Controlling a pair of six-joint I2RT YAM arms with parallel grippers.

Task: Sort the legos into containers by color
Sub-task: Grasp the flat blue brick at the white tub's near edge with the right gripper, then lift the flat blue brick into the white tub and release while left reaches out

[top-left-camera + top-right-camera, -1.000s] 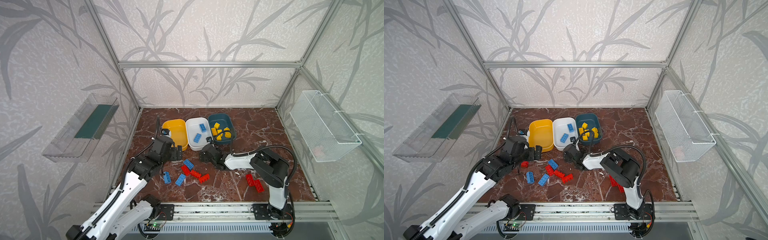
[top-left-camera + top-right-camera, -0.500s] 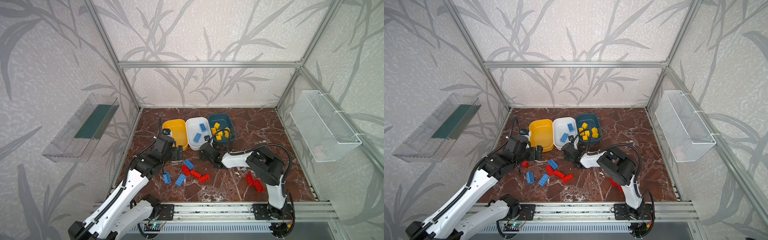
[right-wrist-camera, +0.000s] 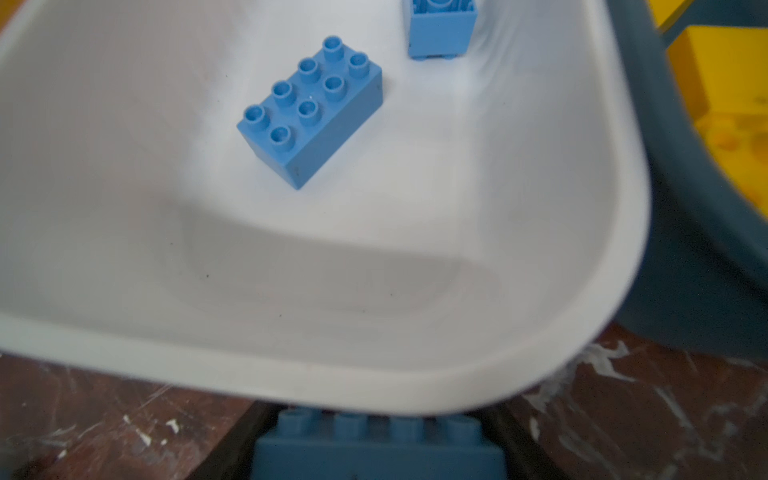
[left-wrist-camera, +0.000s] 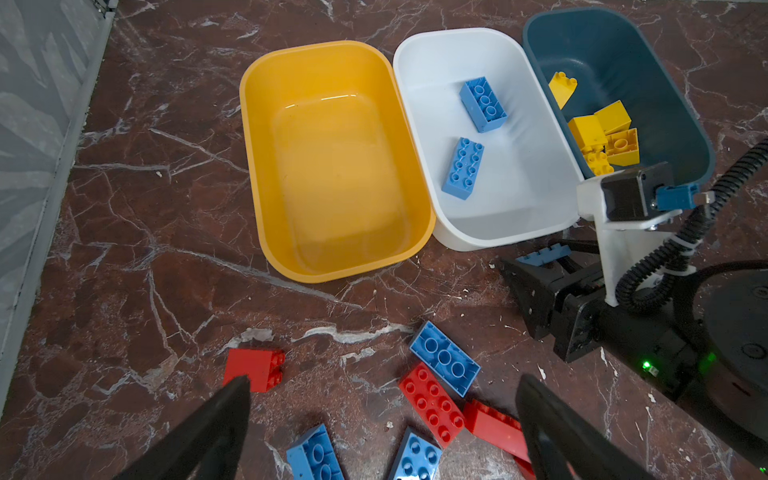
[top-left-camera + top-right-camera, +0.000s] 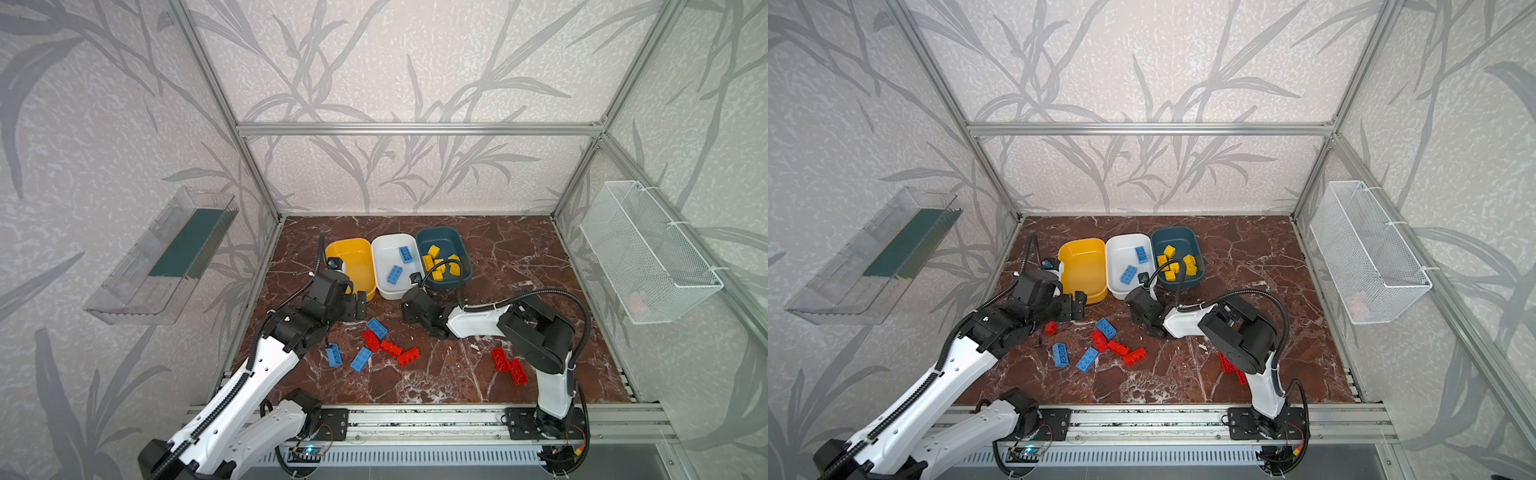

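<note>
No legible txt (any view)

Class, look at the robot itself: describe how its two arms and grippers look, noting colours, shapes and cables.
Both the left arm and right arm have smooth white shells joined by bulky black joints. A black ribbed cable runs along each. The left gripper and right gripper have black tapering fingers. A white bracket holds a small black camera. The right arm shows green lights.

clear plastic wall tray (image 5: 137, 286) is hanging on the left wall, dark green strip (image 5: 187, 243) lying inside it; white wire mesh basket (image 5: 648, 253) is hanging on the right wall, something pale pink (image 5: 636, 300) sitting in it, too blurred to tell; reddish-brown marble tabletop (image 5: 519, 245) is showing white scuffs; aluminium frame bar (image 5: 415, 129) is running across leaf-patterned wallpaper (image 5: 415, 62)
</note>
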